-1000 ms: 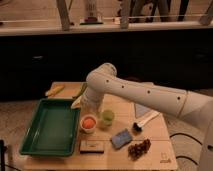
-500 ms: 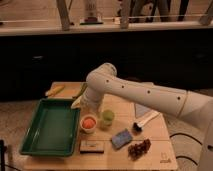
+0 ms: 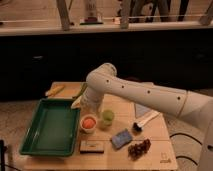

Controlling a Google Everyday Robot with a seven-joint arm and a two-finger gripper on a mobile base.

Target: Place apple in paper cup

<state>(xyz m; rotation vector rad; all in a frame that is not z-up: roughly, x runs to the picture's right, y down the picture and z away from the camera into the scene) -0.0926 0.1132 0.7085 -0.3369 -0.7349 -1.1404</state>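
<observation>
- Camera view: one apple (image 3: 89, 122), small, round and orange-red, is seen sitting inside one short white paper cup (image 3: 88, 128), just right of the green tray (image 3: 50, 127).
- One small light-green cup (image 3: 107, 117), one dark bunch of grapes (image 3: 139, 148) and one blue-grey pad (image 3: 121, 138) are counted to the right of the paper cup.
- The white arm (image 3: 150, 95) is bent over the wooden table (image 3: 160, 137); the gripper (image 3: 91, 106) is poised just above the paper cup, and its grip cannot be told.
</observation>
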